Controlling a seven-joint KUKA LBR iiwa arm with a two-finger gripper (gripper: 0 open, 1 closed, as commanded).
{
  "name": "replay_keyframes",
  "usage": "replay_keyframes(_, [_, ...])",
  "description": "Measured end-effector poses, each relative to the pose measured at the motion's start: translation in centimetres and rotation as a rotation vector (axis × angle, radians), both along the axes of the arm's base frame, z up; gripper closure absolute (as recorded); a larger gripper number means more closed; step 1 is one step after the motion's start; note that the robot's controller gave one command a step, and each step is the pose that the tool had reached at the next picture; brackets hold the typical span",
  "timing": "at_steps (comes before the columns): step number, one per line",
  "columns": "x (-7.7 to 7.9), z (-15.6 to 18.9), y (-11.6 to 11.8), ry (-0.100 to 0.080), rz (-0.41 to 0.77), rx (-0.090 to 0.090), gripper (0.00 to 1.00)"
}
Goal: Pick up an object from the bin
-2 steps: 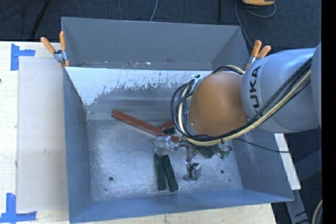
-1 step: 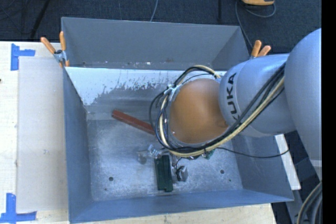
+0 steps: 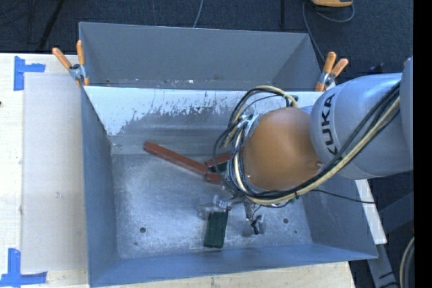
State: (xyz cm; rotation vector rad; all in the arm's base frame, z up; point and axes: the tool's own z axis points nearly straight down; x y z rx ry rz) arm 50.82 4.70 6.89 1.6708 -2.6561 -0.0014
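The claw hangs low over the floor of the bin, right of the middle and near the front wall. Most of it is tucked under the rounded orange cover on the wrist, so I cannot tell how far open it is, and nothing can be seen in its hold. Just beside it, on its left and slightly nearer the front wall, lies a small dark block, flat on the floor, long and narrow, with one short end toward the claw; whether the two touch cannot be made out. Behind the claw, a long red-brown stick lies slantwise across the floor, its left end in the left part of the bin and its right end passing under the orange cover. Black and yellow cables loop around the cover, and the grey arm comes in over the bin's right wall.
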Motion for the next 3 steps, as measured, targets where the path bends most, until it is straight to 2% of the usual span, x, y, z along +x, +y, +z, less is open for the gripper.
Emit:
replay_keyframes(1, [0.0,0.0,0.1,-0.001,0.001,0.001,1.00])
replay_keyframes(2, [0.0,0.0,0.1,-0.001,-0.001,0.002,1.00])
replay_keyframes(3, [0.0,4.7,0.2,-0.006,-0.004,0.002,1.00])
